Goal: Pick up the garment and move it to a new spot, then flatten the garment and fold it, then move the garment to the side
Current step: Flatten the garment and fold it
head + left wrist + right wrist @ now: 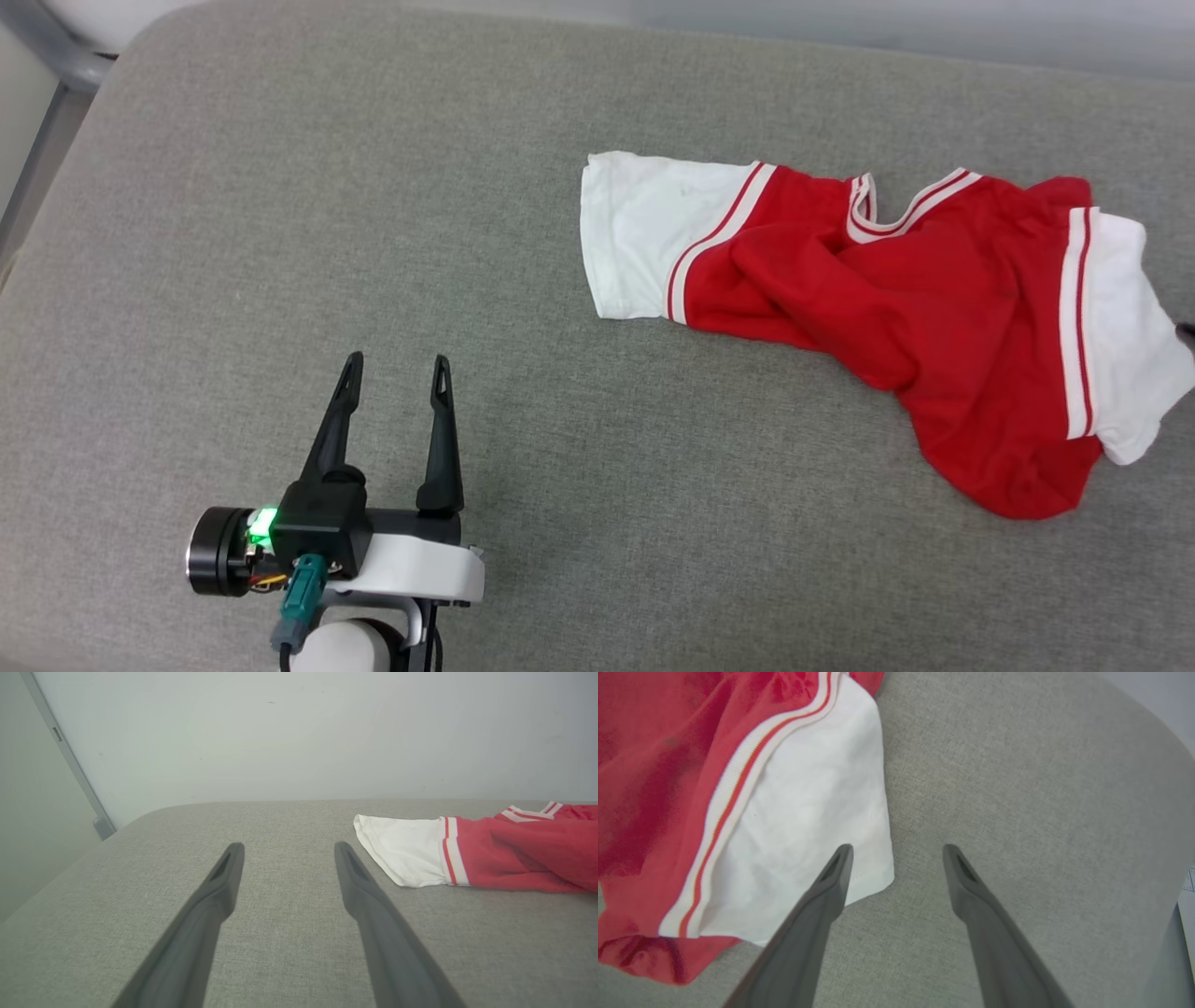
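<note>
The shirt (896, 299) is lying crumpled on the pad (280, 233), right side, long axis running sideways sleeve to sleeve, collar pointing away. Left gripper (397, 364) and right gripper (897, 848) are gaping, empty.

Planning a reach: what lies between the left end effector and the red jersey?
Only bare grey fabric surface between left end effector and red-and-white jersey T-shirt, per head view.

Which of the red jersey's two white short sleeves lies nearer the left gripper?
The flat white sleeve on the red jersey's left end, closest to the left gripper; the other white sleeve lies at the right end, by the right gripper.
</note>
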`<state>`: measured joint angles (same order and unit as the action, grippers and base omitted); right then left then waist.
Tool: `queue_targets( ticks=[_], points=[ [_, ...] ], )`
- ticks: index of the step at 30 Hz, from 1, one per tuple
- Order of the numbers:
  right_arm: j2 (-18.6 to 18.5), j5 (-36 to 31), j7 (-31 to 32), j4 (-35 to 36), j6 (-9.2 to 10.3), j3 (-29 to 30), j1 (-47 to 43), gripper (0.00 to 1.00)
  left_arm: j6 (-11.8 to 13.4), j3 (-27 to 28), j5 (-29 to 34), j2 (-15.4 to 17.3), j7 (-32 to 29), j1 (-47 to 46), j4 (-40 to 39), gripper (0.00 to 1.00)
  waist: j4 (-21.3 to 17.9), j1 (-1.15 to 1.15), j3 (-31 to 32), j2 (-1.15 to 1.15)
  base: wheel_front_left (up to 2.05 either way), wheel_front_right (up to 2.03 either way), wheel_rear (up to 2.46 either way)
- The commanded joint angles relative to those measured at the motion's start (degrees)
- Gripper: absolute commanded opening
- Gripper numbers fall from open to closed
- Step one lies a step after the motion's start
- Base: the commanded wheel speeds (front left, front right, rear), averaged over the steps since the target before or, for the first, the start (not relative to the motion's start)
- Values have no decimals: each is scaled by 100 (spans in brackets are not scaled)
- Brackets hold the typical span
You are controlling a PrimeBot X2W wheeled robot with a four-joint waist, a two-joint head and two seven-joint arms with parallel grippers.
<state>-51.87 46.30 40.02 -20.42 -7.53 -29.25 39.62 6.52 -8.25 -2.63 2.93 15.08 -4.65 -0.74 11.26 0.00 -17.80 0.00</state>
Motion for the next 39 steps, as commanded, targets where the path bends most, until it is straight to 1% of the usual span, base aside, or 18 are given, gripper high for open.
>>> queue_targets(
  ticks=[1,3,6,9,14,15,16,19,22,24,27,33,37,38,39],
  points=[
    [83,-70,105,-61,7,-19,-121,100,-23,-30,-3,-8,13,-108,-19,100,90,0,-128,0,0,0,0],
    [125,-177,153,-165,8,-29,-142,100,-7,-57,-18,-8,13,-166,-14,100,147,0,-234,0,0,0,0],
    [282,-193,203,-394,8,-8,-200,100,16,-86,-39,-8,13,-227,-32,100,228,0,-387,0,0,0,0],
    [395,-328,275,-528,5,-235,-312,100,41,-90,-48,-9,13,-271,-29,100,272,0,-473,0,0,0,0],
    [622,-244,229,-648,-5,-494,-549,100,56,-81,-52,-9,13,-259,15,100,272,0,-458,0,0,0,0],
    [646,-238,127,-615,-12,-513,-558,37,55,-75,-48,-9,13,-247,23,100,256,0,-426,0,0,0,0],
    [661,-231,25,-587,-25,-514,-546,0,57,-65,-41,-9,14,-242,31,100,233,0,-388,0,0,0,0],
    [602,-234,-397,-545,-11,-399,-484,0,39,-35,-7,-8,14,-191,50,100,143,0,-242,0,0,0,0],
    [449,-199,-751,-594,7,-176,-460,0,20,-10,29,-9,13,-154,57,100,47,0,-96,0,0,0,0],
    [330,-183,-900,-676,9,-41,-483,0,-1,19,52,-8,13,-134,59,100,-1,0,-26,0,0,0,0],
    [254,-163,-1036,-843,9,116,-538,0,-36,47,70,-8,13,-103,43,100,-43,0,17,0,0,0,0],
    [325,-229,-1158,-1455,9,377,-690,0,-44,24,58,-8,13,-77,5,100,-20,0,-49,0,0,0,0],
    [529,-330,-1289,-2003,9,531,-743,0,-20,47,51,-9,13,-65,3,100,29,0,-76,0,0,0,0],
    [529,-330,-1289,-2003,9,531,-743,0,-20,47,51,-9,13,-65,3,100,29,0,-76,0,0,0,0],
    [588,-363,-1351,-2094,9,552,-747,21,-21,63,53,-9,13,-48,12,100,34,0,-62,0,0,0,0]
  ],
)
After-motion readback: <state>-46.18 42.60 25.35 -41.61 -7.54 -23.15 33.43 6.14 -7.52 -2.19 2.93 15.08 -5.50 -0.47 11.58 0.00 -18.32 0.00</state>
